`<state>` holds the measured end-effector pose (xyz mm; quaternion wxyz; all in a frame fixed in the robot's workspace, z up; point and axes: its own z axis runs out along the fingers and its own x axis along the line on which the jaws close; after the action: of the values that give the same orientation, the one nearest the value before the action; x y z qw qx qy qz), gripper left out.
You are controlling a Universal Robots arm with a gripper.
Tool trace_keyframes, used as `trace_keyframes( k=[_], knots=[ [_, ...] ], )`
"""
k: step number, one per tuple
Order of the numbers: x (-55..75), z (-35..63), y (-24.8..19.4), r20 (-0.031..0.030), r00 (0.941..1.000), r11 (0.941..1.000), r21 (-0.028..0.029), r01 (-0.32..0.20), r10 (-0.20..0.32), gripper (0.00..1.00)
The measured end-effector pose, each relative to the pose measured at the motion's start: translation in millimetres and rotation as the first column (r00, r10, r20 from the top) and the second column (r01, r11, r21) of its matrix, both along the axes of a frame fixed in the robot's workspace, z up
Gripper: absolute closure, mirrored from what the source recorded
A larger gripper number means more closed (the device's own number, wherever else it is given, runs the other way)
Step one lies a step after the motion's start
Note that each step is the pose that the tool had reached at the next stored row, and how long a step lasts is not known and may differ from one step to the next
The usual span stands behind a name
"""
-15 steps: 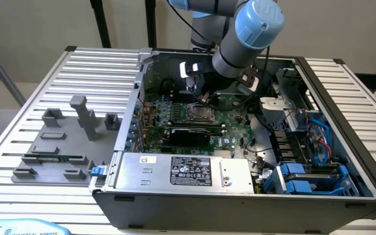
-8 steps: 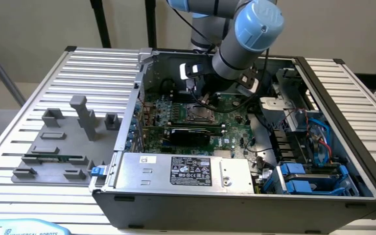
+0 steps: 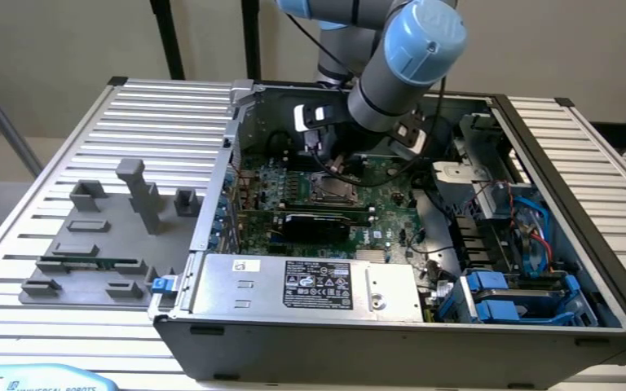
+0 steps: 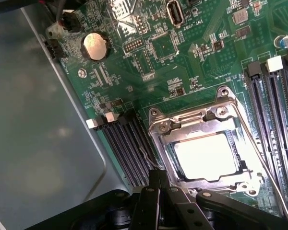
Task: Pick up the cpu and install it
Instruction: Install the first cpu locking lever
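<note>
The gripper (image 4: 157,181) has its fingers drawn together with nothing between them. It hangs low over the green board (image 4: 182,62) inside the open computer case (image 3: 574,244).

Just past the fingertips sits the metal-framed socket (image 4: 192,117), and the cpu (image 4: 209,155) lies inside it, flat and square to the frame. So the chip is beside and beneath the gripper, near it but apart, and no finger touches it. Glare whites out the chip's top, so I cannot tell whether it is fully seated or whether the frame is clamped down on it. A thin wire lever (image 4: 266,158) runs along one side of the socket, and dark memory slots (image 4: 127,148) flank the side nearest the fingers.

By my judgement, the cpu handles as a light, stiff, thin plate. Its metal lid looks smooth and would likely be slippery under hard pads, and there is little height to catch. The underside and the socket's contacts are likely the fragile part, so it would tolerate no tilt, sliding or downward push. The sensible hold is on two opposite edges of the rim, kept level, with the lid's face left alone.

On the exterior view's left, right beside the case, a grey tray (image 3: 74,281) carries plastic blocks.
</note>
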<state>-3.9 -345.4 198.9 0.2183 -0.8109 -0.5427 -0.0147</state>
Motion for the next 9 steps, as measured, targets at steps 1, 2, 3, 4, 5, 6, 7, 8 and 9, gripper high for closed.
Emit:
trace_keyframes(
  k=[1,2,3,4,5,6,7,8,9],
  knots=[
    [-0.5,0.2,0.4,0.0001,1.0,1.0,0.0001,0.0,0.0,0.89],
    [-0.7,0.4,1.0,0.0001,1.0,1.0,0.0001,0.0,0.0,0.89],
    [-0.8,0.5,1.9,0.0,1.0,1.0,0.0001,0.0,0.0,0.89],
    [-1.0,0.6,3.0,0.0001,1.0,1.0,0.0002,0.0,0.0,0.89],
    [-1.2,0.6,3.8,0.0001,1.0,1.0,0.0003,0.001,-0.001,0.89],
    [-1.4,0.6,3.9,0.0001,1.0,1.0,0.0003,0.001,-0.001,0.89],
    [-1.4,0.6,3.9,0.0001,1.0,1.0,0.0002,0.001,-0.001,0.89],
    [-1.4,0.6,3.9,0.0001,1.0,1.0,0.0002,0.001,-0.001,0.89],
    [-1.4,0.6,4.0,0.0001,1.0,1.0,0.0002,0.001,-0.001,0.89]
  ],
)
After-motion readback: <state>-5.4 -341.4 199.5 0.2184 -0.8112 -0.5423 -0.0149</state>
